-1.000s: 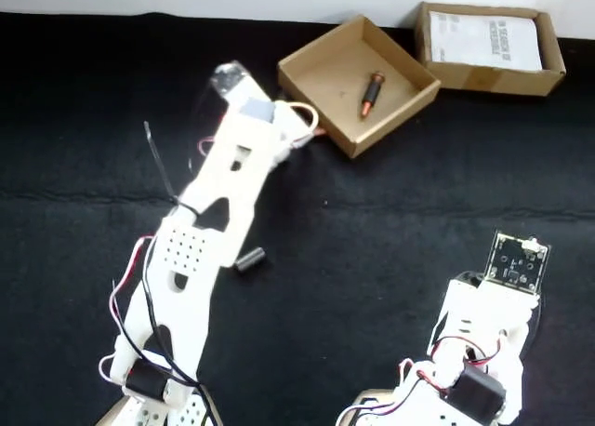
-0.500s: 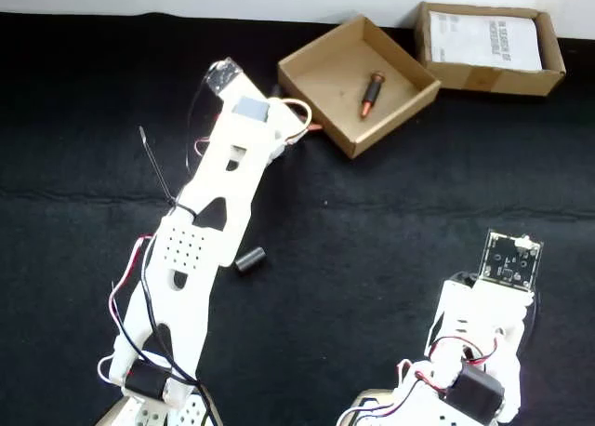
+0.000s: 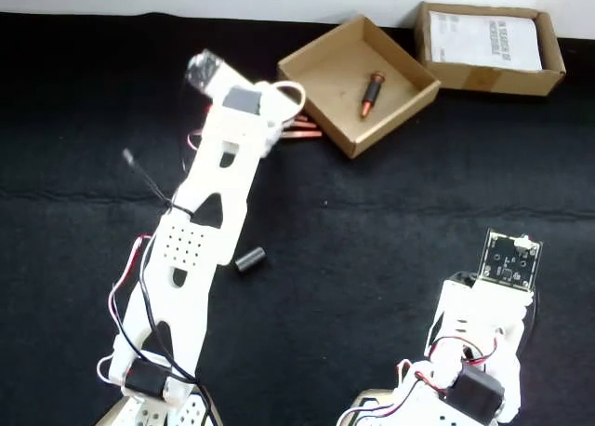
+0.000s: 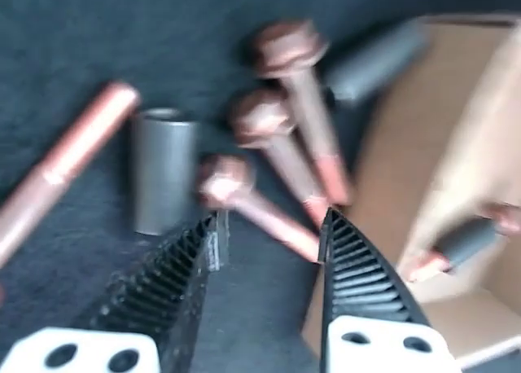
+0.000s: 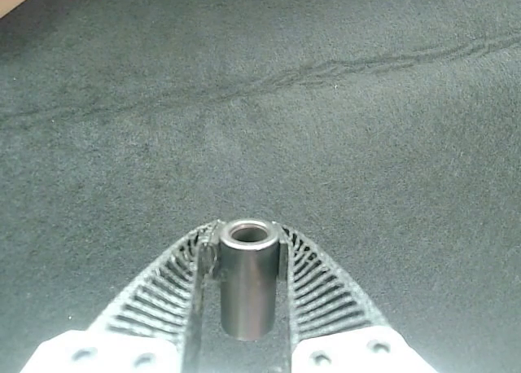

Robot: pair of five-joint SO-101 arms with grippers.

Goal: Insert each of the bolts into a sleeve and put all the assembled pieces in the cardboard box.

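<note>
My left gripper (image 4: 273, 226) is open and hovers just over a cluster of three copper bolts (image 4: 281, 137) lying beside the cardboard box (image 4: 407, 153). A grey sleeve (image 4: 163, 169) lies next to them, a second sleeve (image 4: 374, 59) lies farther off, and one more bolt (image 4: 65, 169) lies apart. In the high view the bolts (image 3: 299, 128) peek out beside the left arm (image 3: 232, 166). The cardboard box (image 3: 335, 73) holds one assembled piece (image 3: 372, 93). My right gripper (image 5: 247, 233) is shut on an upright grey sleeve (image 5: 248, 287) above bare cloth.
A loose sleeve (image 3: 249, 259) lies on the black cloth by the left arm's middle. A second box with a paper sheet (image 3: 488, 37) stands at the back right. The right arm (image 3: 483, 333) sits low at the front right.
The left arm's wrist has swung left, away from the box corner, uncovering the bolts beside it. The right arm has shifted only slightly.
</note>
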